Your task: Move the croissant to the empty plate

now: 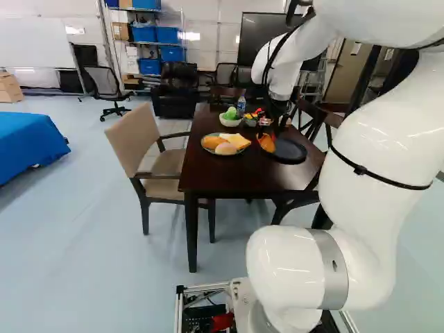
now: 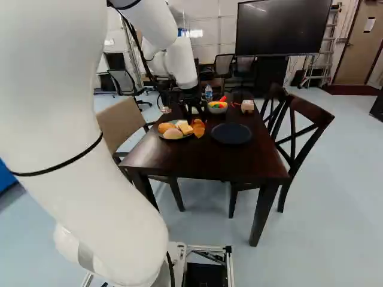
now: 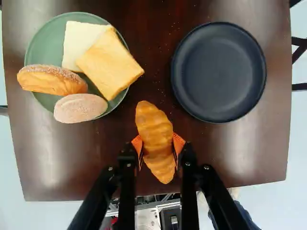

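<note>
Croissant: you have the croissant (image 3: 154, 139) above the table (image 3: 206, 153), near both plates but over neither in the wrist view.
Long axis: it runs roughly along the gripper's own line, slightly askew; the far tip leans toward the green plate, and the near tip passes back between the fingers.
Gripper: your gripper (image 2: 195, 118) is clamped on the croissant's middle, with orange pads (image 3: 179, 143) pressing from both sides.
Arm: your white arm (image 1: 378, 146) rises from the base, bends over high up and reaches out across the table, its wrist end pointing down.
Dark plate: the dark plate (image 3: 218, 72) is bare, ahead of your gripper and to the croissant's right in the right base view.
Green plate: on the other side, the green plate (image 3: 45, 43) bears two bread slices (image 3: 109, 62), a long roll (image 3: 53, 80) and an oval bun (image 3: 80, 108).
Farther back: you see a bowl of vegetables (image 2: 217, 110), a bowl with something green (image 1: 230, 122) and a bottle (image 1: 241, 105).
Seats: a beige armchair (image 1: 135, 135) and dark wooden chairs (image 2: 291, 140) flank the table.
</note>
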Motion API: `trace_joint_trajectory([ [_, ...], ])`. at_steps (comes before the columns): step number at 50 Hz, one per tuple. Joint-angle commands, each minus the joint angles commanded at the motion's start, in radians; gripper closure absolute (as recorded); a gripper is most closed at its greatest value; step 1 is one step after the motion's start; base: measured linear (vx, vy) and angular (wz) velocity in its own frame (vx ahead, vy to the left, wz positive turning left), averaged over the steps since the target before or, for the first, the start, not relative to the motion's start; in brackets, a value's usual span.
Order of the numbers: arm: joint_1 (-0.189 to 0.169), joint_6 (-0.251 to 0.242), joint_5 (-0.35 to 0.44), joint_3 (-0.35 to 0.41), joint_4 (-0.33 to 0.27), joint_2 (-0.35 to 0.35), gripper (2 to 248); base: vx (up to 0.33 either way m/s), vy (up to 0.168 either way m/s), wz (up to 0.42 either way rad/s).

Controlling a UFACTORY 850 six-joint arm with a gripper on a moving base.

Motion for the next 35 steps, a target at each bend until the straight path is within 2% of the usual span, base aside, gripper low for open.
trace_joint_trajectory([
  [35,-0.065,0.000,-0.084,-0.184,0.000,-0.163,158,0.000,0.000,0.000],
])
